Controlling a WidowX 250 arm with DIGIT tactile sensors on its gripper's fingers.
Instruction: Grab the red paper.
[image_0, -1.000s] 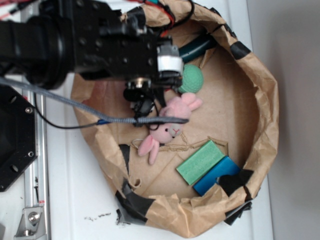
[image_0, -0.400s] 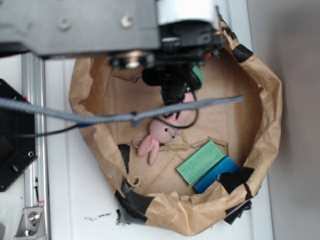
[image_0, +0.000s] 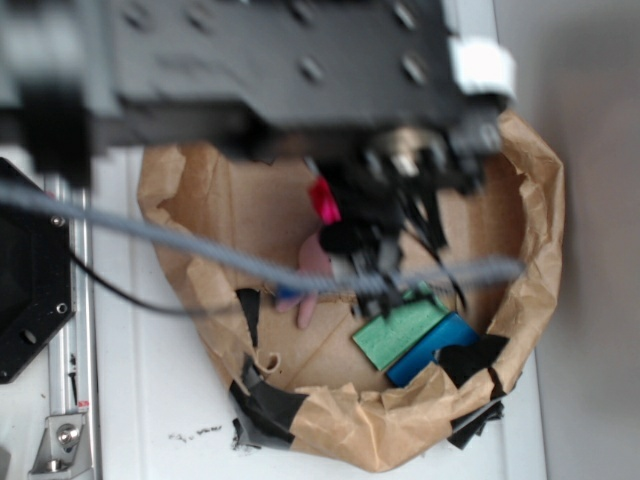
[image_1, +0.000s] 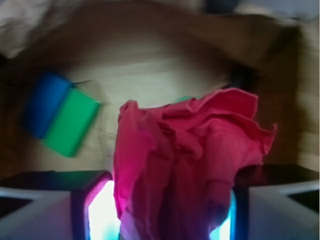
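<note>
Since the earlier frame our arm has risen over the bag (image_0: 535, 215) and the red paper (image_1: 187, 160) now sits clamped between our jaws, so we keep the squeeze steady and lift straight, clear of the bunny (image_0: 308, 270).

The paper (image_1: 185, 160) sits between the gripper (image_1: 165, 210) fingers, above the bag (image_0: 530, 230). Inside the bag, two blocks (image_0: 400, 333) lie touching near its lower right wall, with the bunny (image_0: 310, 270) to their left, partly hidden under the arm.
</note>
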